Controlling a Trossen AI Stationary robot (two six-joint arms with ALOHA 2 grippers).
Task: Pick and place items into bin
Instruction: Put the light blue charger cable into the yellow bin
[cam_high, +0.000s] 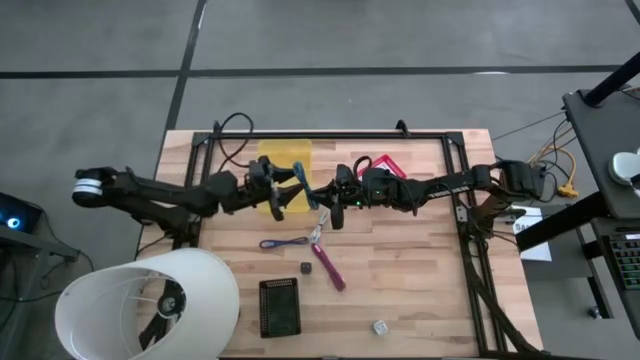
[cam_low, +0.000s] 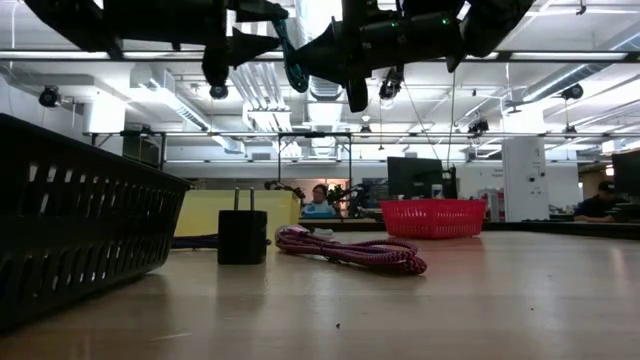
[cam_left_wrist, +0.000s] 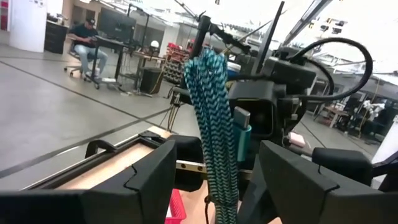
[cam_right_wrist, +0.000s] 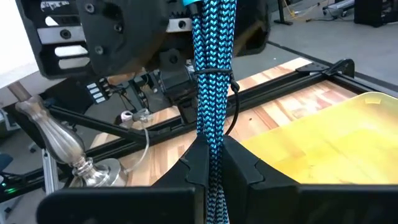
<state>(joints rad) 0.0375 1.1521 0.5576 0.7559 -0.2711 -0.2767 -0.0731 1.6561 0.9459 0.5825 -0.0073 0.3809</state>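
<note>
1. High view, and both arms meet in mid-air over the middle of the table, nearer its far edge; the right gripper (cam_high: 322, 200) has a teal braided cord (cam_high: 303, 185) pinched, and the left gripper (cam_high: 290, 190) sits just beside it with fingers spread; by my reading this is a handover of one item, not yet a drop; the yellow bin (cam_high: 283, 157) lies by the far edge under the left arm, a red basket (cam_high: 385, 165) next to it; a purple cord loop (cam_high: 284, 243), a bundled magenta cord (cam_high: 329, 266), a black mesh tray (cam_high: 279, 306) and two small cubes (cam_high: 305, 268) wait toward the near edge.

2. Low view, both grippers hang high above the wood, the cord dangling between them; the purple cord loop lies on the table beside a black plug block (cam_low: 242, 237).

3. Left wrist view, half-open fingers (cam_left_wrist: 149, 180) frame the cord, touching nothing that I can see; next call: close on it, or let the right arm carry on alone.

4. Right wrist view, fingers (cam_right_wrist: 199, 165) clamped tight on the cord, bin just beyond; the drop needs a short carry over that bin.
</note>
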